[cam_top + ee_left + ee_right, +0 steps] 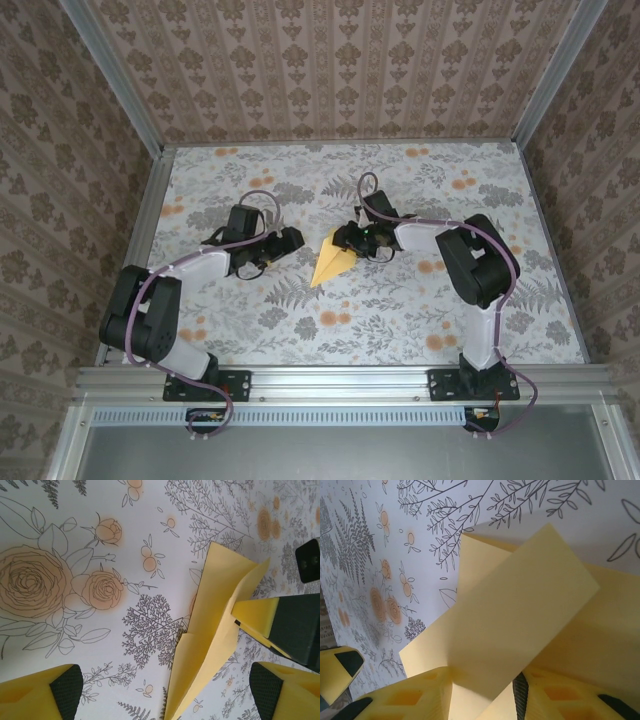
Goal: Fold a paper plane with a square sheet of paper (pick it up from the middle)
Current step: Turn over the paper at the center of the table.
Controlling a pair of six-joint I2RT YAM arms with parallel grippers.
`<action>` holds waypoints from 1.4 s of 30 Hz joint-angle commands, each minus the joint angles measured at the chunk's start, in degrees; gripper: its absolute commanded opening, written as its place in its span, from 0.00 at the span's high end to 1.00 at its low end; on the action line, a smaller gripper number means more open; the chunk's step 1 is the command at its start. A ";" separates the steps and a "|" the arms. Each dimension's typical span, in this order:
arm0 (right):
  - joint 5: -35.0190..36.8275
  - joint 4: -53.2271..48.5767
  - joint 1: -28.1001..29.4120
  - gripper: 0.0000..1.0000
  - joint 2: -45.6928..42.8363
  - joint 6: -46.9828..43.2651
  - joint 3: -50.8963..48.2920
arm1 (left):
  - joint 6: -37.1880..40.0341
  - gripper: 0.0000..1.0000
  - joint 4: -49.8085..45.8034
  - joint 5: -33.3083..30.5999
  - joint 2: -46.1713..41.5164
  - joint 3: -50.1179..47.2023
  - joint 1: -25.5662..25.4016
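Patterned wallpaper (330,70) in brown damask stripes closes in three sides, and below it a smooth matte floral cloth (400,320), white-grey with inked ferns and soft orange roses, covers the whole table. A ribbed aluminium rail (340,380) runs along the near edge. The left arm (160,300) and the right arm (480,260), glossy black joints and white links trailed by thin purple cable, bend inward toward the middle of the cloth. There lies the paper plane (333,262), thin plain yellow paper creased into a narrow dart, its pointed end toward the near edge and its broad end lifted off the cloth. The right gripper (352,238) is at that raised end, its yellow honeycomb-moulded fingers (420,697) closed in on a flat upright flap of the plane (520,605), which passes between them. The left gripper (292,240) sits just beside the plane with its jaws spread wide and released. From its wrist, the dart's sharp folds (215,610) run between its two fingers, whose black pads (65,687) have a fine dimpled grain and touch nothing.
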 commanded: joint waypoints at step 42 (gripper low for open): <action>-23.75 40.18 -2.70 0.92 -7.93 19.33 -1.51 | -17.94 0.16 35.13 27.87 -3.96 -3.63 3.82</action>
